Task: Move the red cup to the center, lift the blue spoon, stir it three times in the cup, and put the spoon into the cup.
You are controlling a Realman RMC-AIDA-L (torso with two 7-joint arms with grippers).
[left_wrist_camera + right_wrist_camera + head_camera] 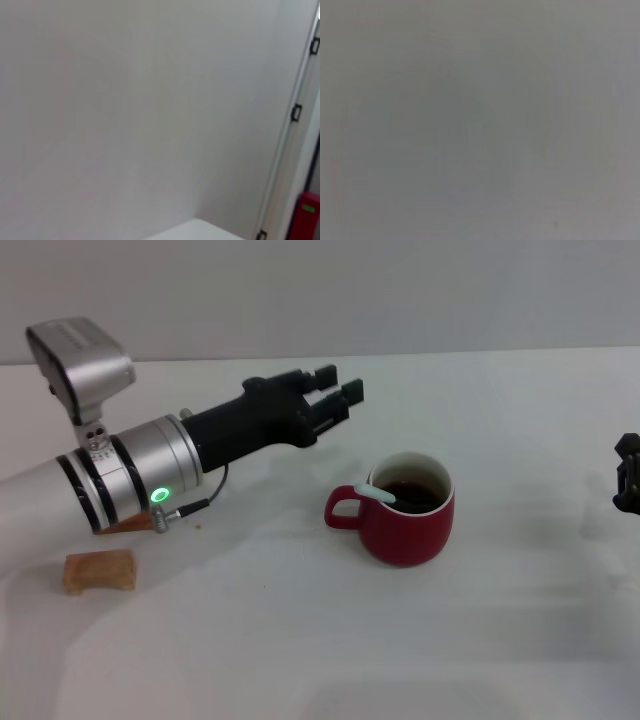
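Note:
The red cup point(405, 511) stands on the white table point(300, 640) near the middle, handle toward my left side, dark liquid inside. The blue spoon point(378, 494) rests in the cup, its pale handle lying over the rim above the handle, its bowl sunk in the liquid. My left gripper point(338, 389) hovers above the table to the left of and behind the cup, open, with nothing between its fingers. My right gripper point(627, 474) shows only as a dark piece at the right edge. Neither wrist view shows the cup or the spoon.
A wooden block point(100, 571) lies at the front left, and a second block point(130, 523) peeks out from under my left arm. The left wrist view shows a pale wall and a red object point(306, 219) at the far side.

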